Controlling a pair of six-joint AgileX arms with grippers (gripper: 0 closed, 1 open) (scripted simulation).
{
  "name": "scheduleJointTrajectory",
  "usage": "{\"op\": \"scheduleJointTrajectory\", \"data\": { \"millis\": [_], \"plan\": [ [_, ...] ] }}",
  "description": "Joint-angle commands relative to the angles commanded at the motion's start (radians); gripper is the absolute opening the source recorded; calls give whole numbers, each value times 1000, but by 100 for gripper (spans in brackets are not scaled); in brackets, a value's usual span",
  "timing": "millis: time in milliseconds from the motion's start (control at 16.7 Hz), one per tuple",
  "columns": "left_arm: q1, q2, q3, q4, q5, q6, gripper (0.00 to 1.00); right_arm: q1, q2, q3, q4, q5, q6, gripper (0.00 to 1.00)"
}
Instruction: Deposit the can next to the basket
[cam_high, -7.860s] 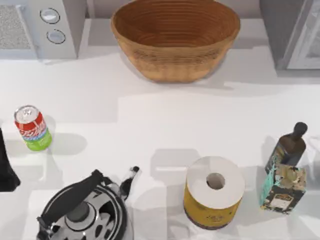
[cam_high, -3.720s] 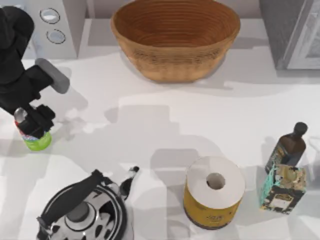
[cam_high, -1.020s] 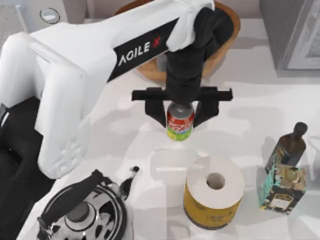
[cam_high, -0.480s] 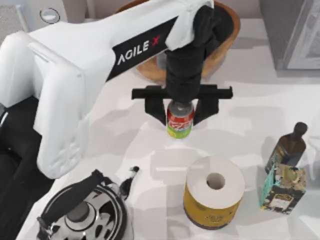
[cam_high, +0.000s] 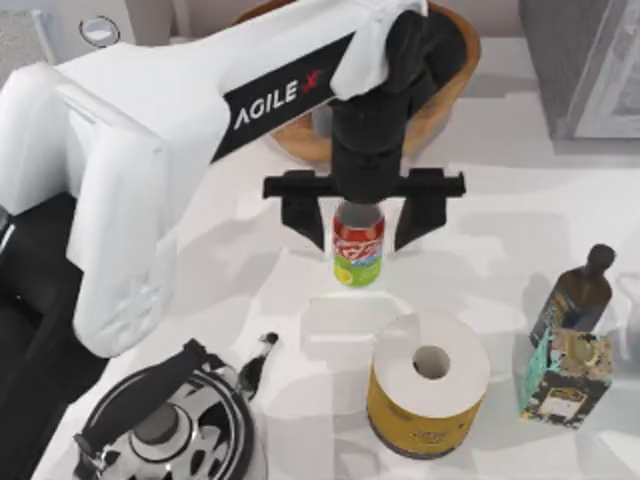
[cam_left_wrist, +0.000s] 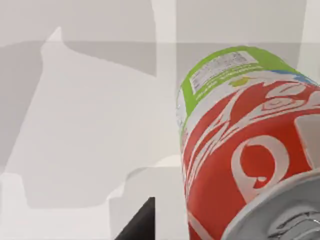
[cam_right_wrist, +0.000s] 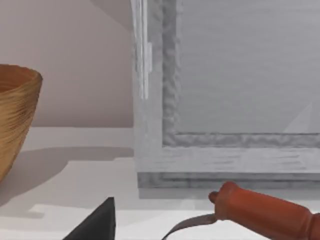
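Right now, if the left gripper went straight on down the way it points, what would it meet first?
Most likely the can, standing upright between the open fingers of the left gripper, then the table. Depth is hard to judge from above.

"AGILE X" is showing in white letters on the left arm (cam_high: 200, 120); the can (cam_high: 358, 243) is bearing white script too small to read.

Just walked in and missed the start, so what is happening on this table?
The left arm reaches across the table, its gripper straddling the can with the fingers spread apart and clear of it. The can stands upright on the table, just in front of the basket. A paper roll, a kettle and a bottle stand nearer the front.
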Motion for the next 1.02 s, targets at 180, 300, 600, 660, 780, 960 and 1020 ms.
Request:
{"op": "scheduleJointTrajectory", "data": {
  "millis": [180,300,600,660,780,960,1020],
  "plan": [
    [0,0,0,0,0,0,100,0,0,0,0,0,0,100],
    [0,0,0,0,0,0,100,0,0,0,0,0,0,100],
    [-5,0,1,-2,0,0,100,0,0,0,0,0,0,100],
    [-12,0,8,-10,1,1,100,0,0,0,0,0,0,100],
    [-28,4,32,-41,9,2,100,0,0,0,0,0,0,100],
    [-32,31,74,-107,32,5,100,0,0,0,0,0,0,100],
    [-27,42,89,-127,38,7,100,0,0,0,0,0,0,100]
  ]
}}
